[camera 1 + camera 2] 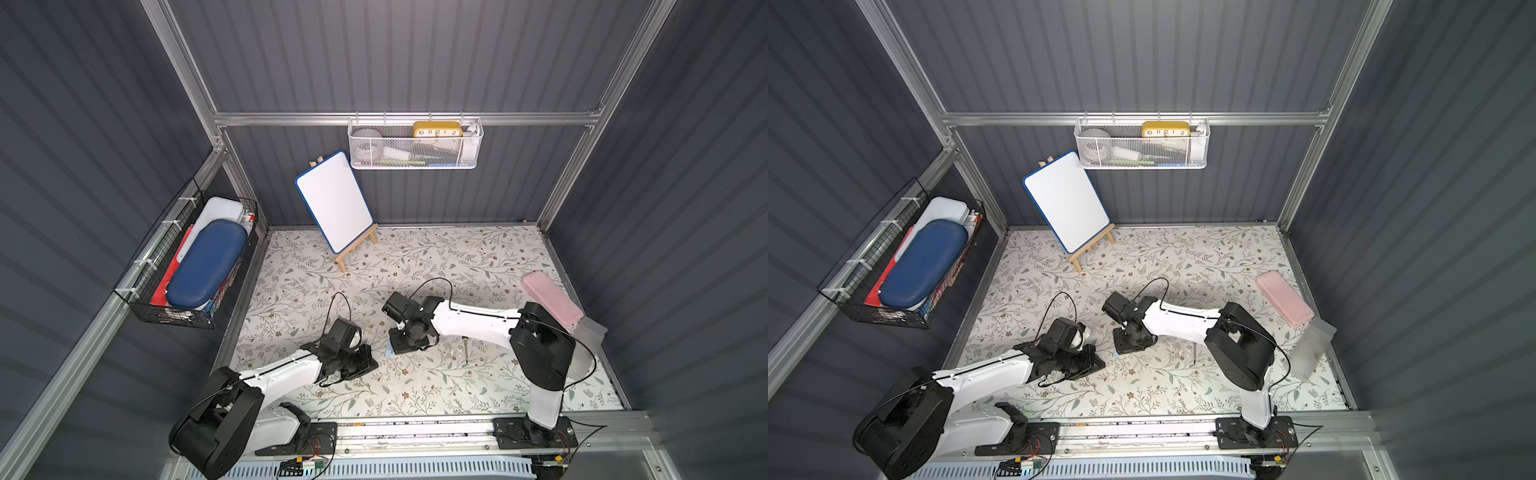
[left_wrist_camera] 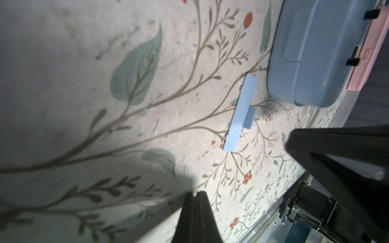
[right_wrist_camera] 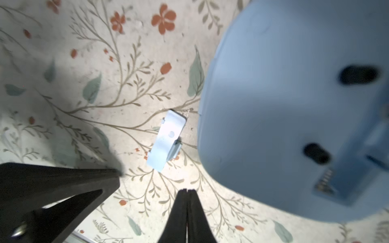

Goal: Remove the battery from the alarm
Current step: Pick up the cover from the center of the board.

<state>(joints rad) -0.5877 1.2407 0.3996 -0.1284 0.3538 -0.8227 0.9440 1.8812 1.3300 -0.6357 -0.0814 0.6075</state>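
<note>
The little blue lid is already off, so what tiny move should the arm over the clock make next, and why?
Probably the right fingers should part slightly and shift over the open compartment in the back of the alarm. The cover lies loose on the mat beside it, the fingers are shut and empty, and the battery is too blurred to pick out.

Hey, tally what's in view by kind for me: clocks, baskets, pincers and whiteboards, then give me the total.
Clocks: 2 (alarm, yellow clock)
Baskets: 2 (white basket, black basket)
Pincers: 2 (left pincer, right pincer)
Whiteboards: 1 (whiteboard)
Total: 7
</note>
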